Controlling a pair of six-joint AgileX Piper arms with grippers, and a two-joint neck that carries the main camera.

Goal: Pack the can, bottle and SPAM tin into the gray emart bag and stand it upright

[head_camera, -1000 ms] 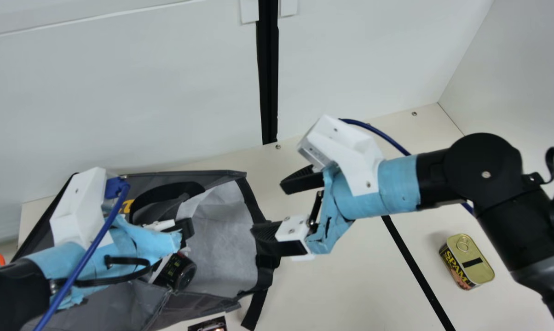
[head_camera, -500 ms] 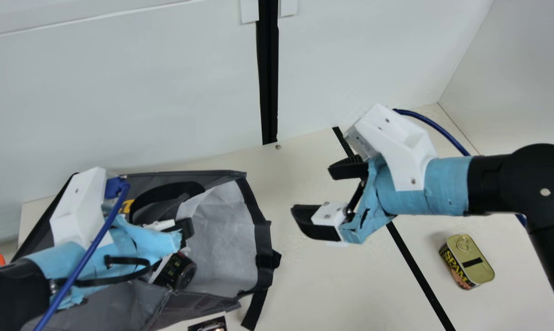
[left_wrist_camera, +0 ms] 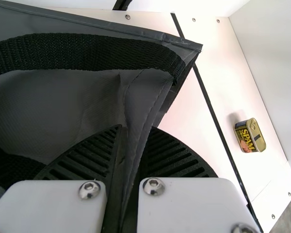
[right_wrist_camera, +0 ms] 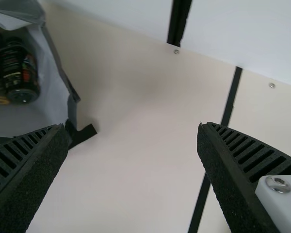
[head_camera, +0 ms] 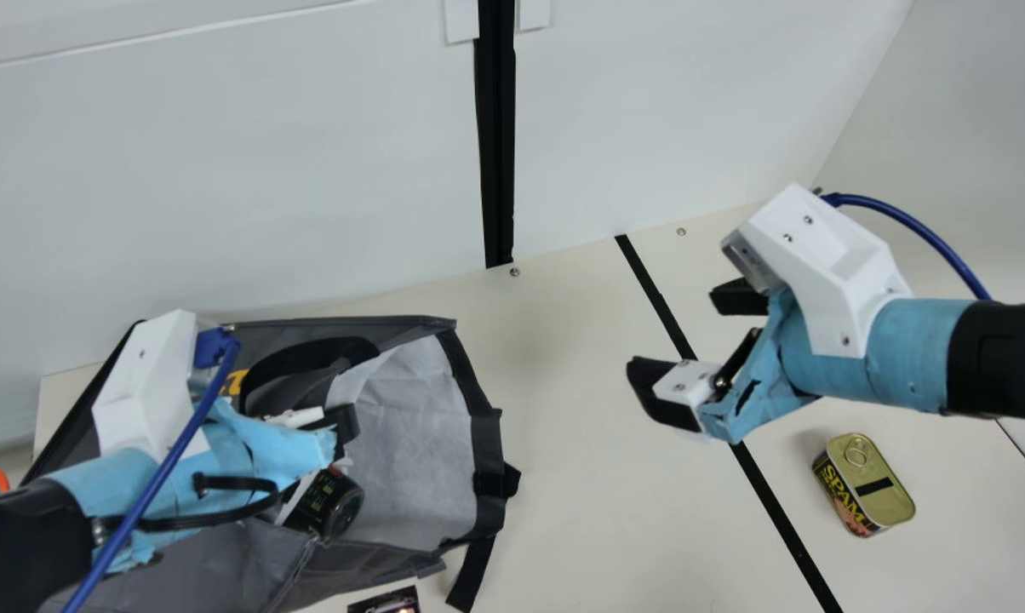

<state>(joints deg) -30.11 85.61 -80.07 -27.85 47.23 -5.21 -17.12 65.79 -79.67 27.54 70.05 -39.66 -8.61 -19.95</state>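
My left claw (head_camera: 342,421) clamps the gray bag (head_camera: 410,434); my right claw (head_camera: 676,333): set wide, SPAM tin (head_camera: 872,487) rightward, apart.

Gray bag (head_camera: 419,426), black strap (left_wrist_camera: 97,51), gold-topped SPAM tin (head_camera: 870,485), black ribbed fingers (right_wrist_camera: 242,155).

Bright, diffuse light with soft, faint shadows

orange-rimmed object (head_camera: 0,478), cream table (head_camera: 572,502), white wall (head_camera: 240,170)
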